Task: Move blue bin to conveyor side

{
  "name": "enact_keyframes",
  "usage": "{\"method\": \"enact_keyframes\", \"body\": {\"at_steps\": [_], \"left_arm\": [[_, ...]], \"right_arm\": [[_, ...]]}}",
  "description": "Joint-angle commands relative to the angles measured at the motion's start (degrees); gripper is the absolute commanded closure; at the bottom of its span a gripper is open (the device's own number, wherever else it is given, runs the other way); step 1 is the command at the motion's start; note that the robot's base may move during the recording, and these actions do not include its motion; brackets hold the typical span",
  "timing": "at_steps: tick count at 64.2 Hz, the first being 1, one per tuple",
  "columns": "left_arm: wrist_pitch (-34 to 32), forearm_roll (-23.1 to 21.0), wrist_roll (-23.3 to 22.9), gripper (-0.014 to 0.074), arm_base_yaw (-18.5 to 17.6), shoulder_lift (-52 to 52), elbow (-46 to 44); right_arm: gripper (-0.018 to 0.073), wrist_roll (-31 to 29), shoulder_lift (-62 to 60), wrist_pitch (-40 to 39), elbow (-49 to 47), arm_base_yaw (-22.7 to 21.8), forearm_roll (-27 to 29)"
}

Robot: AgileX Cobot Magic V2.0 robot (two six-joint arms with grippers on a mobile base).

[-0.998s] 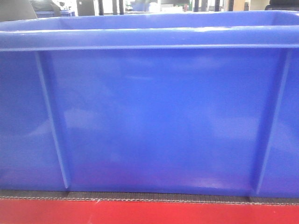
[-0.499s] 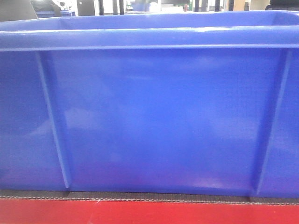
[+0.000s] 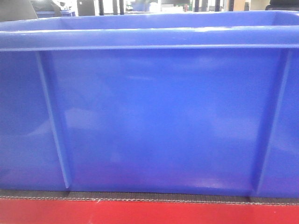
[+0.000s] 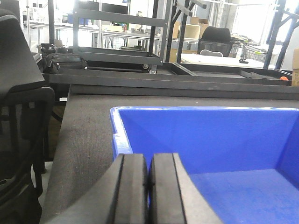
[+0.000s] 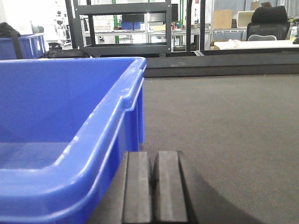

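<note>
Blue bin (image 3: 154, 116) sits on the conveyor (image 5: 224, 121) belt at its red edge, left hand (image 4: 148, 186) pressed closed at the bin's left rim, right hand (image 5: 154, 186) closed just beside the right wall at 3 o'clock.

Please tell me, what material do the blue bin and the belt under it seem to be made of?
The blue bin looks like moulded plastic with a glossy finish: soft reflections show on its wall, and the ribs and rolled rim look cast in one piece. The conveyor belt seems a matte, dark grey woven or rubbery sheet with fine texture and no shine. Its front edge appears glossy red, perhaps painted metal.
</note>
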Motion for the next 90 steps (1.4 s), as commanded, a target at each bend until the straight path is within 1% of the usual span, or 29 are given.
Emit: {"method": "enact_keyframes", "body": {"at_steps": [1, 4, 11, 74, 78, 82, 87, 90], "left_arm": [[-1.03, 0.10, -0.30, 0.0604, -0.37, -0.29, -0.01], [-1.03, 0.10, -0.30, 0.0604, -0.37, -0.29, -0.01], [-1.03, 0.10, -0.30, 0.0604, -0.37, -0.29, -0.01], [-0.92, 0.10, -0.30, 0.0604, -0.37, -0.29, -0.01], [0.29, 1.84, -0.30, 0.0604, 0.32, -0.88, -0.01], [2.54, 2.38, 0.66, 0.0604, 1.65, -2.08, 0.44], [2.35, 0.88, 6.92, 0.0604, 4.70, -4.42, 2.58], [1.68, -2.33, 10.89, 0.0604, 6.89, -6.13, 4.41]], "right_arm": [[0.0648, -2.00, -0.36, -1.02, 0.00, -0.41, 1.31], [0.0648, -2.61, -0.36, -0.91, 0.00, -0.41, 2.47], [0.0648, -4.26, -0.36, -0.91, 0.00, -0.41, 2.44], [0.0648, -4.26, -0.36, -0.91, 0.00, -0.41, 2.44], [0.0648, -4.26, -0.36, -0.91, 0.00, -0.41, 2.44], [0.0648, -4.26, -0.36, -0.91, 0.00, -0.41, 2.44], [0.0648, -4.26, -0.36, -0.91, 0.00, -0.41, 2.44], [0.0648, -4.26, -0.36, -0.91, 0.00, -0.41, 2.44]]}}
